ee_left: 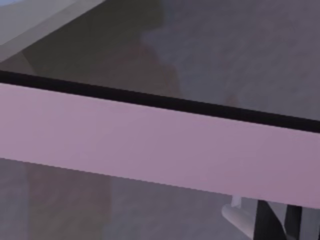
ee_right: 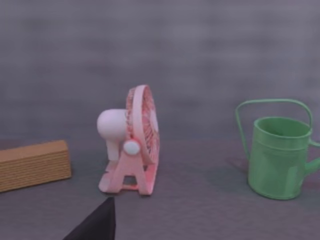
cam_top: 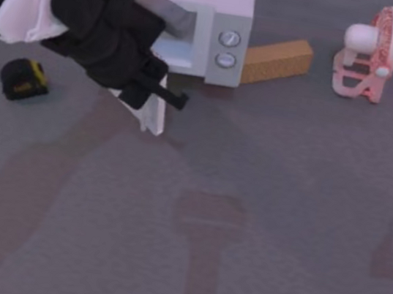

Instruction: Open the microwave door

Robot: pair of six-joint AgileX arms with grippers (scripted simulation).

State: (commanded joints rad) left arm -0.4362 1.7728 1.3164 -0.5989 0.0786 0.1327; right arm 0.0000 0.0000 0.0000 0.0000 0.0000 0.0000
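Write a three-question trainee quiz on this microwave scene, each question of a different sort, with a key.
1. True or false: the microwave door is swung out from the microwave, leaving the cavity exposed.
2. Which arm's gripper is at the door? A) left B) right C) both
3. Fill in: to the right of the microwave, between it and the pink fan, lies a tan ____.

Key
1. True; the door stands out toward the front of the table.
2. A; the left gripper is against the door edge, while the right gripper shows only as a dark tip in its own wrist view.
3. block.
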